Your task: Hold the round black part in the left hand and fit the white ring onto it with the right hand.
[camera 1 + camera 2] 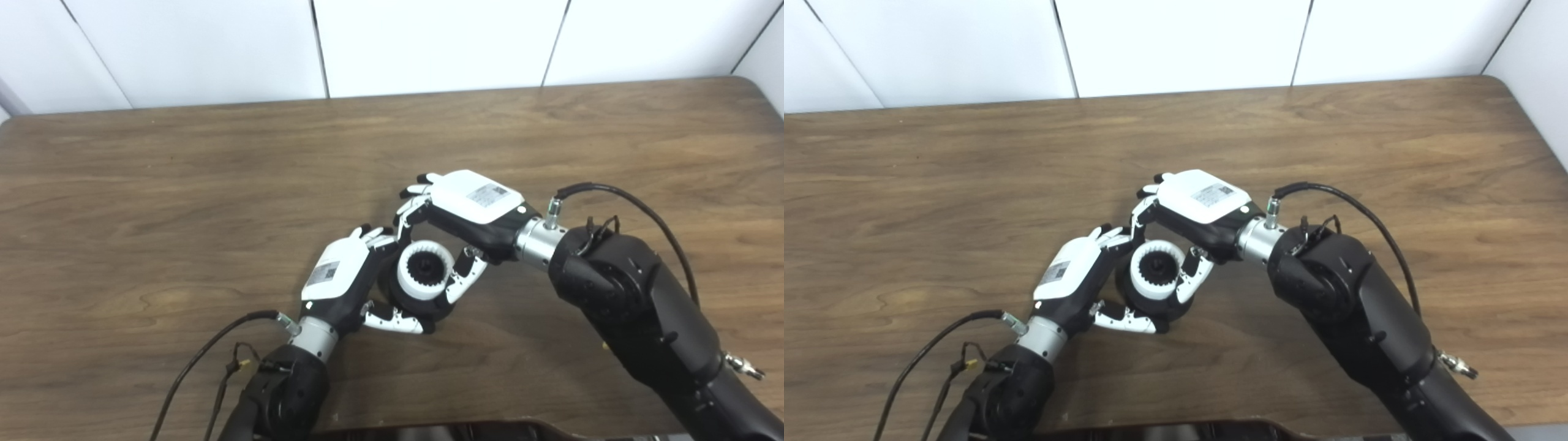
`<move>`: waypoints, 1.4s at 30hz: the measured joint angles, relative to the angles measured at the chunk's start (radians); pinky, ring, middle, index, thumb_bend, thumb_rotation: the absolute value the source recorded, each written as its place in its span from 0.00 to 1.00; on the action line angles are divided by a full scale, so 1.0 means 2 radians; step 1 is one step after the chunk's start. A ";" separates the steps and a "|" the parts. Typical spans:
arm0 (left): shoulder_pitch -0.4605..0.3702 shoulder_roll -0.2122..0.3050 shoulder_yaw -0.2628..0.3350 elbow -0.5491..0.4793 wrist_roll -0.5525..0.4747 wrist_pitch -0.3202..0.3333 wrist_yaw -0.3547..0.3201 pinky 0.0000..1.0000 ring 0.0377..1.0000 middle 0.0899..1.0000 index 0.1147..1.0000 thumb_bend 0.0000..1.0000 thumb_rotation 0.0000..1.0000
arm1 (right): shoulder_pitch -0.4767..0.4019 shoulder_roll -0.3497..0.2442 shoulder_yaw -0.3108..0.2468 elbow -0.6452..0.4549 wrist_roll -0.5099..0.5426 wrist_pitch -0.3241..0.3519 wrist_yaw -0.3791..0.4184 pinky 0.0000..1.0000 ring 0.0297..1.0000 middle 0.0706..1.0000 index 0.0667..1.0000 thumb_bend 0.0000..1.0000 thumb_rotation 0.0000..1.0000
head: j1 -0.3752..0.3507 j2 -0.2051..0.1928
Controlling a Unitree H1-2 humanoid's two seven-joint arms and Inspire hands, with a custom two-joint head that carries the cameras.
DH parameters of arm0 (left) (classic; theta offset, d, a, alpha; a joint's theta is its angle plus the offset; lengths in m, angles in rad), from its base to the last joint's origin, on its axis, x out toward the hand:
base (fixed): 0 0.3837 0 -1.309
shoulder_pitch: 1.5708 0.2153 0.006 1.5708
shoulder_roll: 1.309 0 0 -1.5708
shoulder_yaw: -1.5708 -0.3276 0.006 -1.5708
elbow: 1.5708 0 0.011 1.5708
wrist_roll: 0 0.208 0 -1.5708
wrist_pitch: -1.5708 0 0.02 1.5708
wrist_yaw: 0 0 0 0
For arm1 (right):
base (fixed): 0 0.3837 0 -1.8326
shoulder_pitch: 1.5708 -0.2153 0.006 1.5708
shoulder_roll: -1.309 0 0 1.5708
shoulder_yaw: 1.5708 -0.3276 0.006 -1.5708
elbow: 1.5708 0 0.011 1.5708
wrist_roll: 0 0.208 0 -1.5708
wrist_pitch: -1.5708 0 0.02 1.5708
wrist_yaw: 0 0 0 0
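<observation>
Over the middle of the wooden desk [184,184], my left hand [343,275] gripped the round black part [407,303] from its left side. My right hand [465,211] closed its fingers [462,278] around the white ring [425,269], which sat on top of the part.

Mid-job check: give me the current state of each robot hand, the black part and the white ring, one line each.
Left robot hand: shut on the black part, wrapped around its side.
Right robot hand: fingers and thumb closed on the white ring from above.
Black part: held standing on the table, round face tilted toward the camera.
White ring: sitting on top of the black part, toothed inside; whether fully seated cannot be told.
</observation>
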 measured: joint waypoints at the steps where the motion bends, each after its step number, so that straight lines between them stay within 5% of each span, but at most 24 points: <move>1: 0.000 0.000 0.000 0.000 0.000 0.000 0.000 1.00 0.91 0.78 0.41 0.52 0.05 | 0.000 0.000 0.000 0.000 0.000 0.000 0.001 0.99 0.91 0.76 0.45 0.53 0.14 | -0.001 -0.001; 3: 0.000 0.000 0.000 0.000 0.000 0.000 0.000 1.00 0.91 0.78 0.41 0.52 0.05 | 0.000 0.000 0.000 0.000 0.000 0.003 0.004 1.00 0.91 0.77 0.45 0.53 0.15 | -0.001 -0.001; 5: 0.000 -0.001 0.000 0.000 0.000 0.000 0.000 1.00 0.91 0.78 0.41 0.52 0.05 | -0.003 0.001 0.000 -0.002 -0.001 0.013 0.015 1.00 0.92 0.78 0.55 0.89 0.25 | -0.002 -0.001; 7: 0.000 -0.001 0.000 0.000 0.001 0.000 0.000 1.00 0.90 0.77 0.41 0.52 0.05 | -0.007 0.001 0.000 -0.002 -0.009 0.021 0.029 1.00 0.94 0.80 0.63 0.98 0.35 | -0.002 -0.001; 17: 0.000 -0.001 0.001 0.001 0.002 -0.002 0.002 1.00 0.90 0.78 0.41 0.52 0.05 | -0.018 0.003 -0.027 -0.002 0.002 0.034 0.051 0.96 0.94 0.83 0.70 1.00 0.50 | -0.005 -0.005; 39: -0.004 0.002 0.000 0.000 0.027 0.004 -0.004 1.00 0.87 0.75 0.43 0.52 0.08 | -0.076 0.000 -0.080 -0.055 0.031 0.096 0.072 0.94 0.95 0.82 0.66 1.00 0.54 | -0.005 -0.007; 41: -0.008 0.003 -0.003 -0.006 0.039 0.014 -0.015 1.00 0.89 0.78 0.56 0.89 0.21 | -0.076 0.000 -0.083 -0.055 0.031 0.096 0.072 0.95 0.95 0.81 0.65 1.00 0.53 | -0.005 -0.008; 42: -0.010 0.003 -0.006 -0.010 0.048 0.019 -0.025 1.00 0.89 0.79 0.61 0.95 0.24 | -0.076 0.000 -0.084 -0.055 0.031 0.097 0.072 0.96 0.95 0.81 0.65 1.00 0.52 | -0.006 -0.008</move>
